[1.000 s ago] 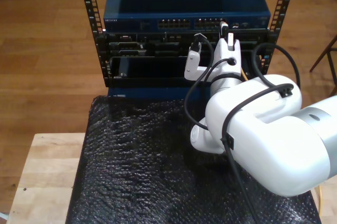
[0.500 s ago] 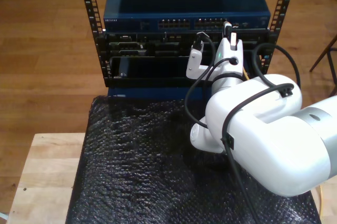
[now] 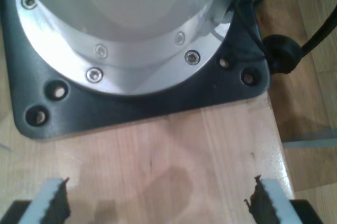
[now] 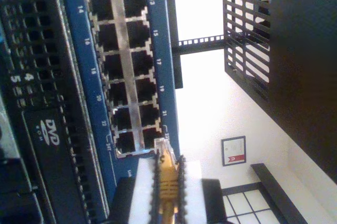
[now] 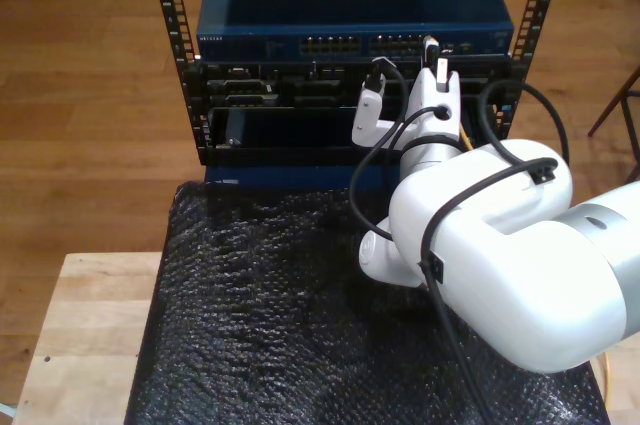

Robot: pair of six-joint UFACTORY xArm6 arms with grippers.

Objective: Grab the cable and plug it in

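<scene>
The yellow-orange cable (image 4: 167,182) runs between the white fingers (image 4: 143,188) of my second gripper (image 4: 167,195), which is shut on it. Its clear plug (image 4: 164,153) points at the highest-numbered-end ports, right at the edge of the port block (image 4: 124,71) by the port marked 23. In the exterior view my second gripper (image 5: 432,53) stands against the blue switch (image 5: 350,5), just right of the view's middle. A stretch of the cable (image 5: 463,135) shows beside the arm. My first gripper (image 3: 158,205) is open over bare wood, holding nothing.
The switch sits in a black rack (image 5: 188,75) above other units. A black bubble-wrap mat (image 5: 260,315) covers the wooden table (image 5: 80,335). Thick black arm cables (image 5: 500,110) loop near the rack. A black base plate (image 3: 131,108) carrying an arm's base lies ahead of my first gripper.
My second gripper has crept a little further toward the switch's ports with the cable in it. Nothing else has moved.
</scene>
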